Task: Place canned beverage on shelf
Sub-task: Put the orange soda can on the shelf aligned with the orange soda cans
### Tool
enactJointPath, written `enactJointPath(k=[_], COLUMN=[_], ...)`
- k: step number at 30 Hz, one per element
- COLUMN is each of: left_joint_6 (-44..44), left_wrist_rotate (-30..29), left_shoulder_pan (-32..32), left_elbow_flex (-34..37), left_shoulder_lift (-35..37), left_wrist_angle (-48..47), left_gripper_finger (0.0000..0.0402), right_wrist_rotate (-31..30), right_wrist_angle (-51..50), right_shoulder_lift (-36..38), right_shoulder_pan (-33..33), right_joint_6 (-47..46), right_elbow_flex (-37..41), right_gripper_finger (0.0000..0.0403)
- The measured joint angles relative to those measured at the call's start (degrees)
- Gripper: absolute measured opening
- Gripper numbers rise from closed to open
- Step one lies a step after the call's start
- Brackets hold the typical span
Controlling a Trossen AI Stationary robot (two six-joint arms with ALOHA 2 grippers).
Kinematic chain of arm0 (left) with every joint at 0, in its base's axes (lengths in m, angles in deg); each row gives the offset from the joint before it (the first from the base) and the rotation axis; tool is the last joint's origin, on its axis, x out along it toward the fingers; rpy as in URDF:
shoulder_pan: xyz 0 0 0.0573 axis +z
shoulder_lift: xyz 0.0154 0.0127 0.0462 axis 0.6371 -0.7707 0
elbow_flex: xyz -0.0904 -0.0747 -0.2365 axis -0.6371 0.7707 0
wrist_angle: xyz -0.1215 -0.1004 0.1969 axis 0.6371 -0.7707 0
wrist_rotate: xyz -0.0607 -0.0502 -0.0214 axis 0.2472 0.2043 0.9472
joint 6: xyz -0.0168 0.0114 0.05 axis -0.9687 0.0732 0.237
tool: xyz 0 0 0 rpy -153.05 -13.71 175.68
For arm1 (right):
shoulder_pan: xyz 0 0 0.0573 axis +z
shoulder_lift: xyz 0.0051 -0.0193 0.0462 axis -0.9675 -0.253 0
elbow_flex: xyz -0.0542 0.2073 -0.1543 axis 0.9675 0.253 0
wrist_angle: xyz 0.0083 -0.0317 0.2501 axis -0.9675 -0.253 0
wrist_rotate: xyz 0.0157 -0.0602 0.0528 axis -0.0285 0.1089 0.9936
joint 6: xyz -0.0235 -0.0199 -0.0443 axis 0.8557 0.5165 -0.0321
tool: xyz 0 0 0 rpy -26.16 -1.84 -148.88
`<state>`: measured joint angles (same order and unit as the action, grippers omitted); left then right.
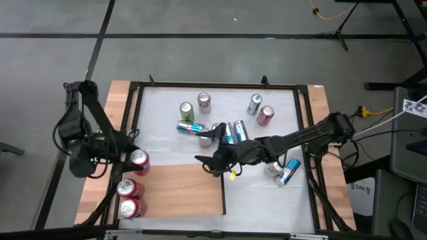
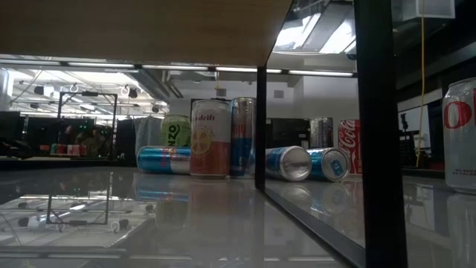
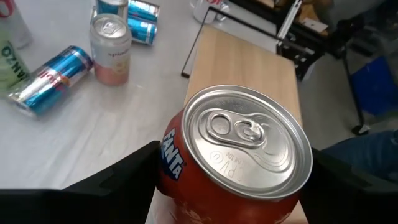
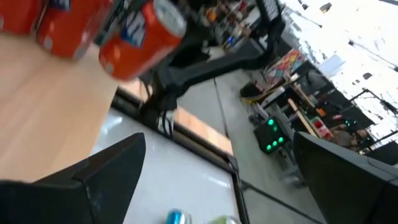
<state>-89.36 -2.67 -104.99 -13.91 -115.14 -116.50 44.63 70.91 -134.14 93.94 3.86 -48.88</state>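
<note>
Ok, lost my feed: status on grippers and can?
Left gripper shut on Fanta can, over shelf edge. Right gripper open, empty, mid-table. Two cans already shelved, none blocking.

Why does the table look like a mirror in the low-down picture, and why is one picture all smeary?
Low view: the glossy white table mirrors the cans and ceiling lights, and the shelf overhead sits in shadow. Right wrist view: everything is smeared by blur, including the orange can. Left wrist view: that can's lid is sharp.
</note>
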Motion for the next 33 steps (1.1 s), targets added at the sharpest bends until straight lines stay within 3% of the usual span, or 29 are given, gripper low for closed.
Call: enactJointPath(k=[18,33], left_joint_6=[-7.13,-7.17], left_wrist_rotate=[-0.83,1.66], left_shoulder_pan=[-6.33,-7.19], left_elbow_flex=[0.00,0.00], left_shoulder_lift=[-1.20,-4.65], left_wrist_angle=[-4.60,-5.29], left_gripper_finger=[0.0304,0.0304], right_wrist_rotate=[3.07,4.95], right_wrist_angle=[14.37,12.62], right_shoulder_lift=[-1.32,-1.30], right_shoulder_pan=[-0.70,-0.99], right_joint_6=[-4.36,-8.75], right_elbow_flex=[0.00,0.00], right_gripper_finger=[0.0395,0.0395])
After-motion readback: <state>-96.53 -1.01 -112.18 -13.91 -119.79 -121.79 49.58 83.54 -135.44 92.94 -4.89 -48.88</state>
